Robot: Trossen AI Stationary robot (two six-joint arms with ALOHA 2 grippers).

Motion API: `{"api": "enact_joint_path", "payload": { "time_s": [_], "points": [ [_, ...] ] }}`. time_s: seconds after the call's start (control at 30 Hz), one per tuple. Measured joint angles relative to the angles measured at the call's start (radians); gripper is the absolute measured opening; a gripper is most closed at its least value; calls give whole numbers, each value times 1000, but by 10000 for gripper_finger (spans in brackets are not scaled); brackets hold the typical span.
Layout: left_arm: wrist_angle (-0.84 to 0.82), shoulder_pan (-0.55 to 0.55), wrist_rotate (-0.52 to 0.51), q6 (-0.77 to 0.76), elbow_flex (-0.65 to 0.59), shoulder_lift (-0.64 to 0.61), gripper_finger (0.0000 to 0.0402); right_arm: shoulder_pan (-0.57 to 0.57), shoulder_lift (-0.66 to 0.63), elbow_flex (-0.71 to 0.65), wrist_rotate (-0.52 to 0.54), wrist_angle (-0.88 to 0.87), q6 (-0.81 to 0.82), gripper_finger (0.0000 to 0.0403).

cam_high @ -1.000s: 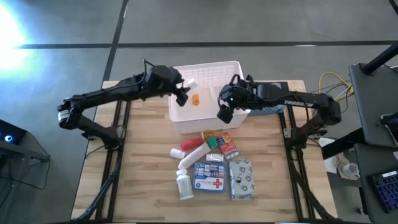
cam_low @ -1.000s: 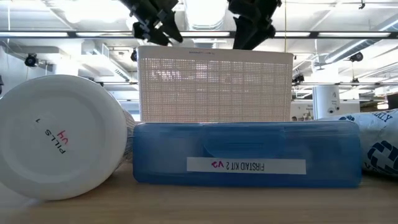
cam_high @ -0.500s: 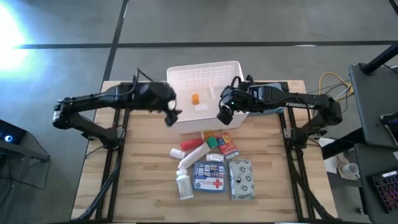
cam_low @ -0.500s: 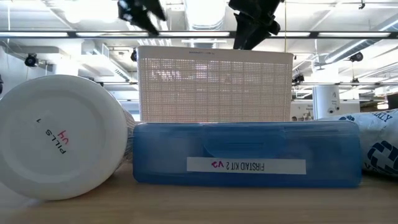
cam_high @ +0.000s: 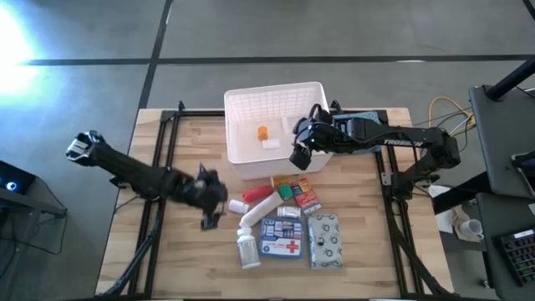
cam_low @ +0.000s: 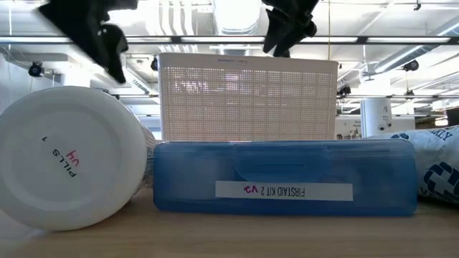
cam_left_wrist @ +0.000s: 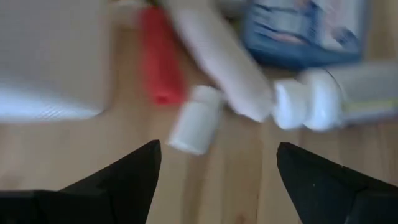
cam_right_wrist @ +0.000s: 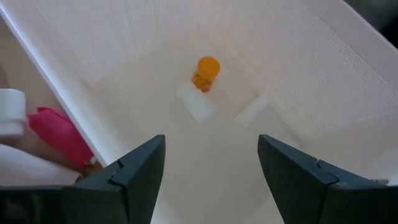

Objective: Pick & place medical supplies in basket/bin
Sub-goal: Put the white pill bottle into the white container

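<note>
White plastic basket [cam_high: 251, 100]: set at the far middle of the table; slotted walls are seen in the low view, and it is judged stiff and light. An orange vial [cam_high: 262, 132] and a small white piece [cam_high: 271, 143] lie on its floor.
Orange vial, right wrist view [cam_right_wrist: 206, 73]: lying on its side, touching a small white item [cam_right_wrist: 198, 104]; already placed.
Left gripper [cam_high: 207, 219]: low over the table, just left of the supply pile; fingers are spread apart and nothing is held between them.
Right gripper [cam_high: 298, 155]: hung over the basket's near right corner; fingers are parted and empty.
Small white bottle [cam_left_wrist: 196, 118]: lying on the wood straight ahead of the left fingers, beside a green-capped tube [cam_left_wrist: 160, 56]. Judged light, rigid and smooth, so it may roll; a hold across the round body near its middle is advised.
White tube [cam_high: 257, 195]: judged light and somewhat soft; it should be taken across its width, well away from the cap.
White pill bottle [cam_high: 247, 249]: lying at the near left of the pile; hard and slippery by the look, best pinched across the body.
First-aid case [cam_high: 282, 237]: flat, beside the grey patterned packet [cam_high: 324, 241]; judged stiff and wide, so an edge grip is called for.
Small boxes [cam_high: 299, 193]: stiff card by judgement, easily crushed; a light squeeze on opposite faces is suggested.
</note>
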Motion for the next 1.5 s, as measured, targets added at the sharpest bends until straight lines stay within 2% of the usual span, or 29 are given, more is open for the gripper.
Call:
{"api": "enact_joint_path", "payload": {
  "time_s": [0.13, 0.27, 0.5, 0.63, 0.8, 0.9, 1.1, 1.23, 1.37, 1.43, 1.5],
  "points": [
    [245, -40, -1, 144, -171, 33, 297, -1, 0, 0, 0, 19, -18, 246],
    [373, -7, -4, 154, -252, 70, 297, -1, 0, 0, 0, 15, -17, 246],
    [475, 62, -7, 226, -267, 143, 297, 0, 0, 0, -2, 10, 3, 246],
    [531, 85, 25, 286, -266, 238, 297, 0, 0, 0, -2, 8, 4, 246],
    [520, 93, 38, 280, -231, 353, 292, 0, 0, 0, -2, 7, 4, 246],
    [461, 93, 41, 281, -187, 379, 262, 0, 0, 0, -2, 4, 10, 246],
    [253, 93, 43, 253, -137, 359, 156, 0, 0, 0, -2, 2, 10, 247],
    [22, 85, 58, 96, -122, 295, 155, 0, 0, 0, -2, 1, -6, 247],
    [-133, 42, 74, -128, -96, 129, 155, 0, 0, 0, 0, 1, -28, 247],
    [-197, 21, 53, -249, -59, 30, 155, -1, 0, 0, 2, 2, -41, 246],
    [-240, 8, -32, -365, 4, -66, 155, -1, 0, 0, 16, 3, -49, 246]
  ]
}}
